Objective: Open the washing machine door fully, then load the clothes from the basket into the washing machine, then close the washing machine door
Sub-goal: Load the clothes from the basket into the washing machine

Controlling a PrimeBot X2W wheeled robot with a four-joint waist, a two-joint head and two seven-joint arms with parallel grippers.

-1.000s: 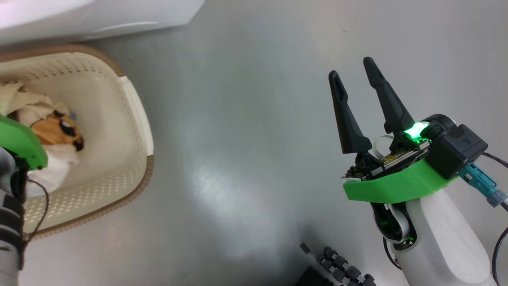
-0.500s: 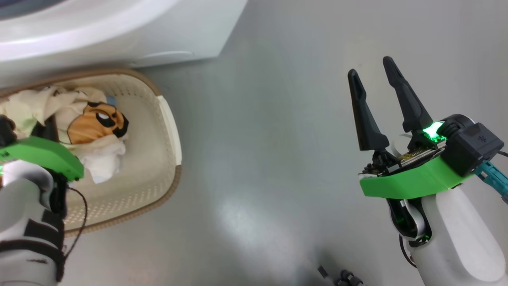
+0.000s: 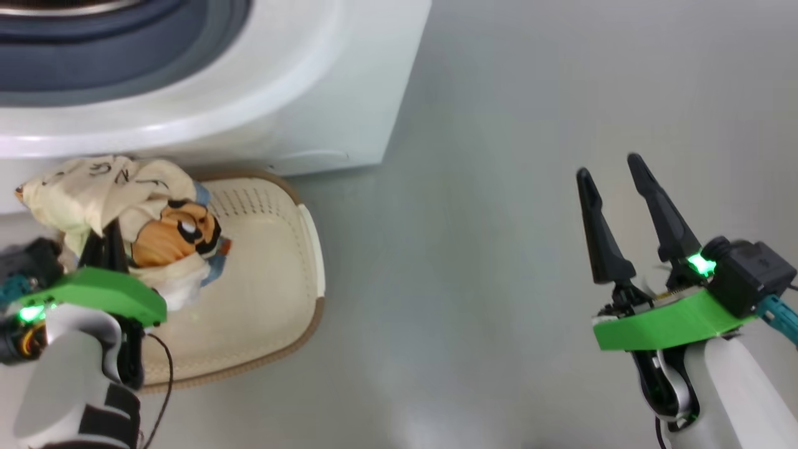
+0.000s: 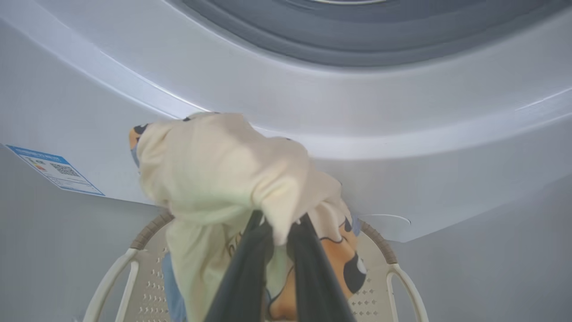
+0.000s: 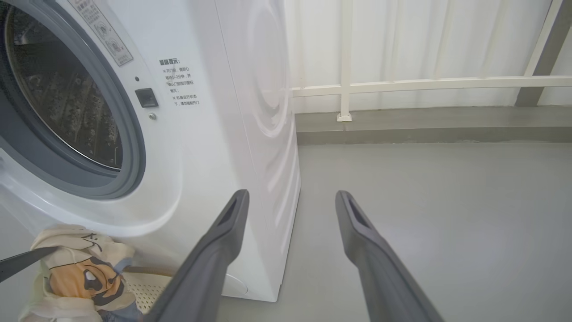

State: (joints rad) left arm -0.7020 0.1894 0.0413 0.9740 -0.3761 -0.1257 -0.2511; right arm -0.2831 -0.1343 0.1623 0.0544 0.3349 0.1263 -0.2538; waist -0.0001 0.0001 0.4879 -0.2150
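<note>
Gripping bundled cream-and-blue soft clothes [image 4: 214, 170] with left hand [image 4: 280, 222], above cream perforated plastic basket [image 3: 268, 312]. Holding right hand [image 3: 614, 167] open, empty.

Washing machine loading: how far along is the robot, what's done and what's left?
Done: the washing machine mouth is uncovered, its drum exposed, so the door looks opened. In hand: the left fingers are shut on the clothes, held above the basket, whose visible floor looks bare. The right fingers are open and hold nothing. Left: put the bundle in the drum, then close the door.
</note>
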